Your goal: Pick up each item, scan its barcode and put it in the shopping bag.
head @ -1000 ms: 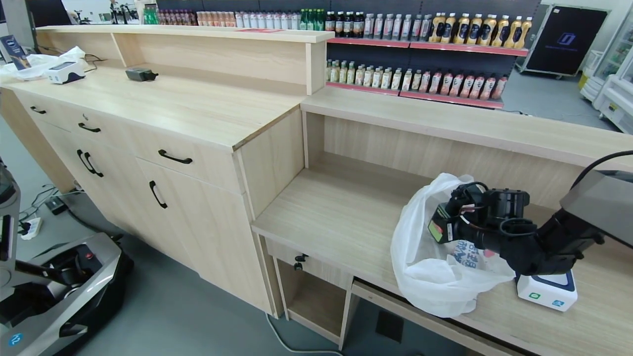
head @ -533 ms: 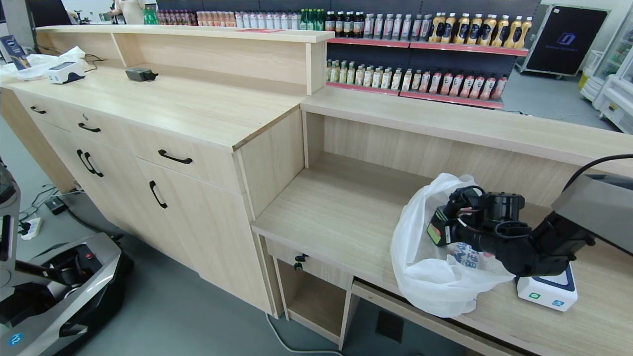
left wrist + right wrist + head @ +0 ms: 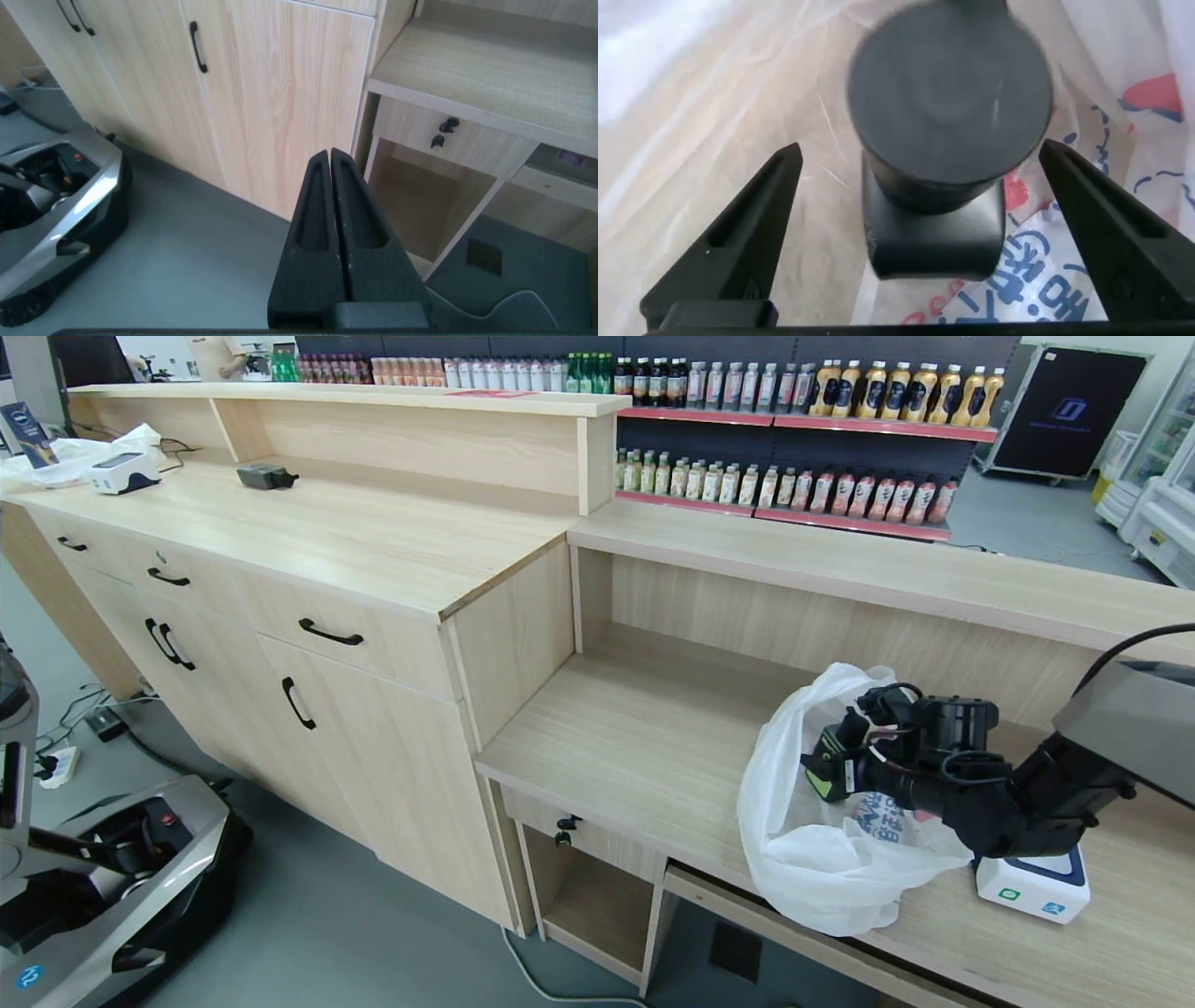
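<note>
Jaws of the right gripper (image 3: 920, 154) stood wide apart, holding nothing, apparently so the dark item (image 3: 948, 103) between them could settle into the shopping bag (image 3: 794, 859) beneath.

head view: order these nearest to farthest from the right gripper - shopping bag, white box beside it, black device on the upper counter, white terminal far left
From the right gripper:
1. shopping bag, around the gripper.
2. white box, on the low counter to the bag's right.
3. black device, on the upper counter, to the left.
4. white terminal, far left end.
</note>
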Robot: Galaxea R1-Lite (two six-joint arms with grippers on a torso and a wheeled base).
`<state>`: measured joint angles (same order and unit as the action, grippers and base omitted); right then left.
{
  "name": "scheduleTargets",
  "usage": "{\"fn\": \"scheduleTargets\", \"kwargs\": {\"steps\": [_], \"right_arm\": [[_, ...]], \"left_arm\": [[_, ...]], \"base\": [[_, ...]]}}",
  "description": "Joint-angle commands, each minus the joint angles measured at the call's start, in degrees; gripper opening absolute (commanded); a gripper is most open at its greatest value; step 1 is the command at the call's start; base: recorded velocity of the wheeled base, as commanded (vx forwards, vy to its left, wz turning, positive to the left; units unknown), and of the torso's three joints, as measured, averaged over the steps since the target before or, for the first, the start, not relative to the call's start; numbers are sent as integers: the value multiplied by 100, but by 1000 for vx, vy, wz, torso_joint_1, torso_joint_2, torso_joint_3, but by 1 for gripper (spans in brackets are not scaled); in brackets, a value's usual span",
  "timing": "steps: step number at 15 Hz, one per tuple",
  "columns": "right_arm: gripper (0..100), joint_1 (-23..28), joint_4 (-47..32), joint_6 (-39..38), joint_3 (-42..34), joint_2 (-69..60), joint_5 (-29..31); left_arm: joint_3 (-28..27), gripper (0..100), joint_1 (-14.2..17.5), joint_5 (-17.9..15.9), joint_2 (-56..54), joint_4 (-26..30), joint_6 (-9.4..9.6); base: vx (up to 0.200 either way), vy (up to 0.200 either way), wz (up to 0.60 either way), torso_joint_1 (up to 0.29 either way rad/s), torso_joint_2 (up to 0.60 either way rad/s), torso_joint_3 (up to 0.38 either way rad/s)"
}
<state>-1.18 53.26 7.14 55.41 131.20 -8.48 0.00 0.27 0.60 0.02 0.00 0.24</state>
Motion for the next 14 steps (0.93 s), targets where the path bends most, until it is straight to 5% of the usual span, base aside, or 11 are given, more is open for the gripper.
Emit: {"fn": "scheduleTargets", "kwargs": {"steps": [1,5,8,14], "right_arm": [[100,-137,9,-2,-223,-551,-22],[100,48,-44,138,-1322,-2933,31],[100,733,-1116,648,-1788,-4480,49],[100,2122,-1564,1070,-1603,-4998,356]], "left_arm": [[0,0,0,2,-2,0,2],[0,0,0,2,-2,0,2],[0,0,0,2,-2,0,2],[0,0,0,2,-2,0,2]], "base": [[0,0,0,0,0,0],[0,0,0,0,0,0],[0,0,0,0,0,0],[0,0,-500,0,2,2]]}}
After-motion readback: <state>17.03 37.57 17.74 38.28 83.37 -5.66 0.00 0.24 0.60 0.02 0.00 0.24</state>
